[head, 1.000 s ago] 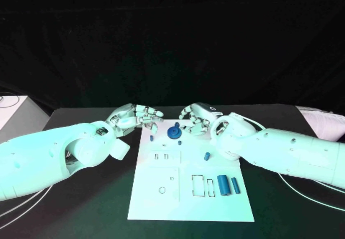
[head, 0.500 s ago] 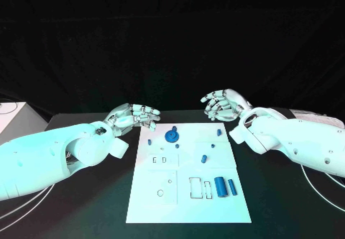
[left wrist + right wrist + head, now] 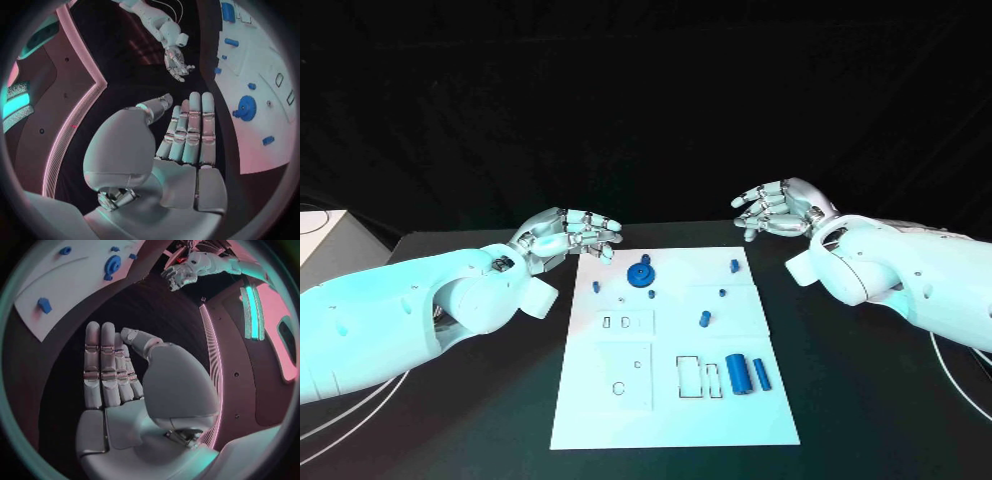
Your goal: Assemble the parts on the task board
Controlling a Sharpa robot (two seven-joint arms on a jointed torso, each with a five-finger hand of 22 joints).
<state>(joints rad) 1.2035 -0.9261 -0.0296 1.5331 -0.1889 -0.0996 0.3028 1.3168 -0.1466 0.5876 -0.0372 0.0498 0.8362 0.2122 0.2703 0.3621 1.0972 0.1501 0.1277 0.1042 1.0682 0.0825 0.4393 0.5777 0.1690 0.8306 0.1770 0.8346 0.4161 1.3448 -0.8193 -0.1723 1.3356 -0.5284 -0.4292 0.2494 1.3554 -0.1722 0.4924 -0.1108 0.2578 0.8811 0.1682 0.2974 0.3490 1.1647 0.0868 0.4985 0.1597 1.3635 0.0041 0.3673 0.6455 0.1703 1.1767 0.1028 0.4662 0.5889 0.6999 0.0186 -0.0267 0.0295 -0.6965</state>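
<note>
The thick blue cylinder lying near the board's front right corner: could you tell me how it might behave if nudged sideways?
The thick blue cylinder lies on its side on the flat task board, so it would probably roll. It looks rigid and smooth, perhaps slippery.

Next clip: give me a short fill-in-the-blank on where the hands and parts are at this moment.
1. Both the left hand and the right hand hold ____.
2. The round blue gear sits on the ____ half of the task board.
3. The two blue cylinders lie on the side of the board nearer the robot's ____ arm.

Missing words: nothing; far; right
</note>
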